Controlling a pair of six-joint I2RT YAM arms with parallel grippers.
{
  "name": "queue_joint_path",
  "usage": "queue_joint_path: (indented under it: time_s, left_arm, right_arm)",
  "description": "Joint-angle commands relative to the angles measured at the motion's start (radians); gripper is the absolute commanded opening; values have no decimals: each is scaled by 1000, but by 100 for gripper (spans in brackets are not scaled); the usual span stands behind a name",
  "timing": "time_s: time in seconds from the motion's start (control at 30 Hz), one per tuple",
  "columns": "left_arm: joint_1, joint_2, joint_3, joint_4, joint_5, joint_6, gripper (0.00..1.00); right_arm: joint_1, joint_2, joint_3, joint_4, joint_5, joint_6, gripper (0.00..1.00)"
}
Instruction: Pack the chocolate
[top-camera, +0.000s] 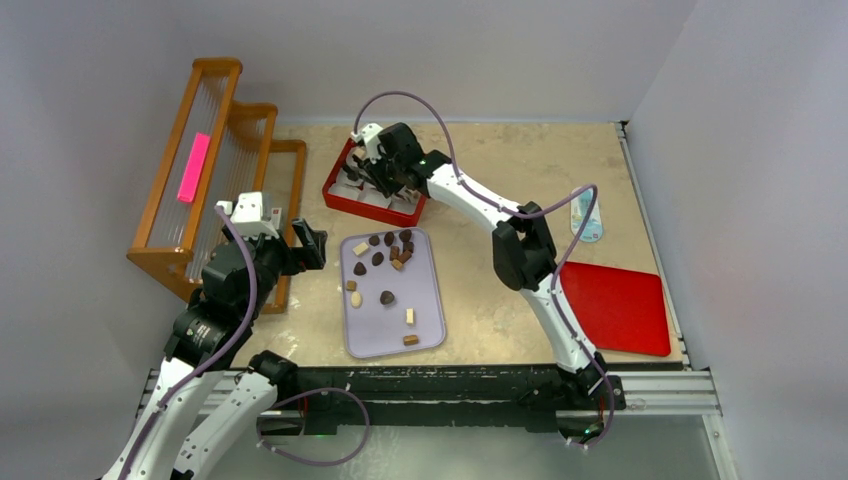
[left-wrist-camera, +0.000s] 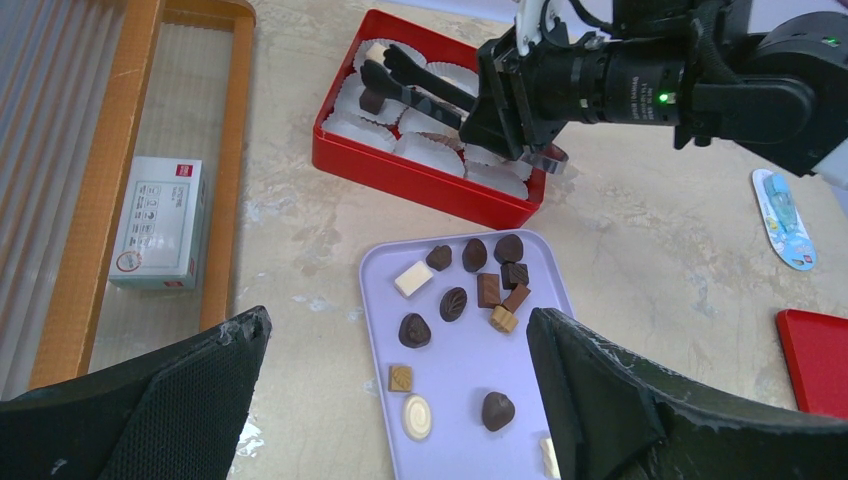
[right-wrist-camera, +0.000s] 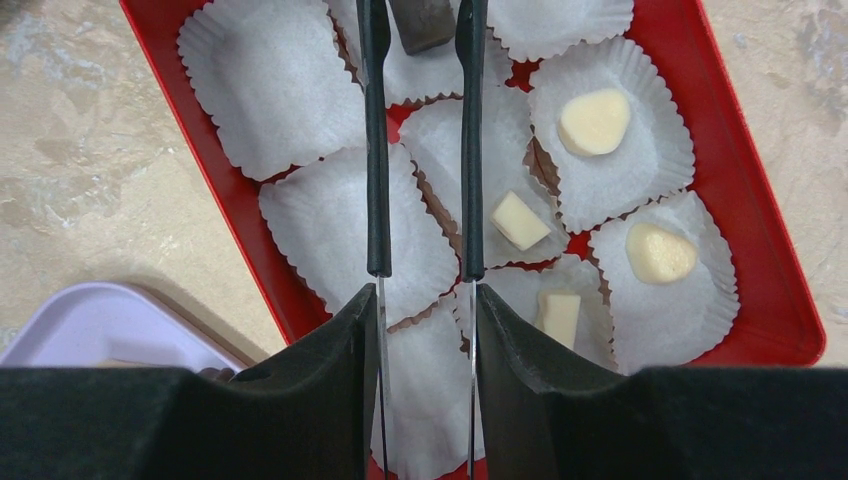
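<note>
One dark blocky chocolate lying below tips of slim black tongs | right fingers clamp them — left fingers splayed, empty

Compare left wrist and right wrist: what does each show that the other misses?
Left wrist only: the spread of loose chocolate on the lavender tray, and a white carton in the wooden rack. Right wrist only: a clear count of four cream pieces in paper cups. Both: the red box, its cups, and the black tongs in the right pincer with a dark piece below their tips.
</note>
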Motion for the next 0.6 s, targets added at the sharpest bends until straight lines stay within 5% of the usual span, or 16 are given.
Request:
queue_joint_path:
  time_s: [0.0, 0.33, 0.57]
  left_arm:
    - [-3, 2, 0, 31, -7, -4, 100]
    - [-3, 9, -1, 30, 24, -6, 100]
    - [-3, 17, -3, 35, 73, -6, 100]
  right_arm:
    - [5, -158, -17, 19, -6, -15, 38]
    - [5, -339, -157, -49, 9, 40, 38]
    - [7, -562, -424, -50, 12, 93, 37]
